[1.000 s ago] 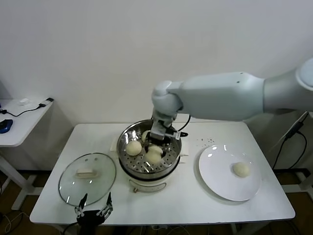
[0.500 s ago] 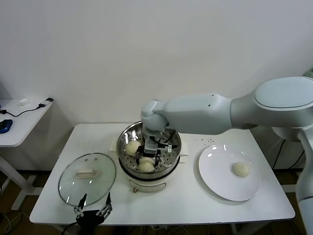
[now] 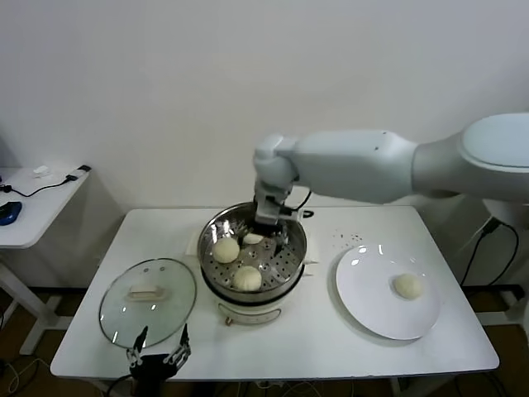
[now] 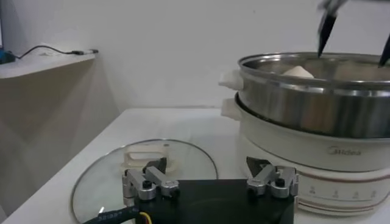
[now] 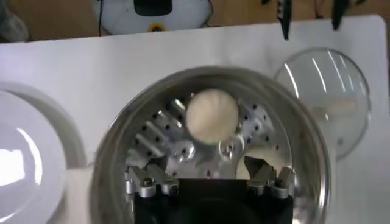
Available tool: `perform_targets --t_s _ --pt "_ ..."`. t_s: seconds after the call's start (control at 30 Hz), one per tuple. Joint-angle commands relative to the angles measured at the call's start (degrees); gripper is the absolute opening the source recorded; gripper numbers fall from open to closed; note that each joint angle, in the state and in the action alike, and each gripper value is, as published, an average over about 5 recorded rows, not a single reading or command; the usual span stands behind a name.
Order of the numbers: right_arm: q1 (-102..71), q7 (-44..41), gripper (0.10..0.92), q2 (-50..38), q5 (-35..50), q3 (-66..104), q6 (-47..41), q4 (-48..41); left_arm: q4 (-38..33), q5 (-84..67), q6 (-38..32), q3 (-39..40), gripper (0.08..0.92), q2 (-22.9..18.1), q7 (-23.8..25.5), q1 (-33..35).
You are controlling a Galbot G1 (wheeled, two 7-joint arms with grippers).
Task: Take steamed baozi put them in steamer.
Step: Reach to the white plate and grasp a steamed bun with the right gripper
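The steamer (image 3: 291,266) stands mid-table. Three steamed baozi lie on its perforated tray: one at the left (image 3: 226,250), one at the front (image 3: 247,279), and one at the back (image 3: 254,239) partly hidden by my right gripper (image 3: 271,235). The right gripper is open and empty, just above the tray's far side. In the right wrist view the gripper (image 5: 207,178) hangs over the tray with the front baozi (image 5: 211,115) beyond its fingertips. A fourth baozi (image 3: 407,285) lies on the white plate (image 3: 364,294). My left gripper (image 3: 157,351) is parked open at the table's front edge.
A round glass lid (image 3: 147,299) lies flat left of the steamer, close to the left gripper (image 4: 210,173). The steamer (image 4: 317,106) shows in the left wrist view too. A small side table (image 3: 33,207) stands at far left.
The right gripper lowered a baozi to the front of the tray, let it go, and drew back up toward the steamer's far side. The left arm has not moved.
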Motion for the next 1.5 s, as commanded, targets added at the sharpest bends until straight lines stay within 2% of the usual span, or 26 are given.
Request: perform_targets --t_s 0.03,0.13,0.23,0.53,1.03,1.5 --pt "13.1 -2.1 0.823 -21.7 16.2 -13.0 -22.9 -0.5 0.0 0.0 0.0 -0.1 0.823 -0.1 0.0 -0.1" --pt "12.5 0.4 0.823 -28.4 15.2 -17.1 -30.5 2.8 0.0 -0.3 0.0 -0.3 0.823 -0.1 0.1 -0.4" --pt "8.6 2.7 0.823 -33.9 13.8 -19.0 -34.3 4.8 0.1 -0.6 0.1 -0.5 0.823 -0.1 0.1 -0.7" --pt "-11.8 7.3 0.823 -41.1 3.7 -8.7 -35.7 1.6 0.3 -0.7 0.3 -0.8 0.823 -0.1 0.4 -0.8" --pt "-30.1 7.8 0.823 -36.8 -3.1 8.0 -35.2 -8.0 0.7 -0.3 0.5 -1.0 0.823 -0.4 0.6 -0.5" --pt "-34.3 8.6 0.823 -34.1 -6.5 13.1 -35.0 -12.2 0.9 -0.4 0.4 -1.2 0.823 -0.5 0.5 -0.2"
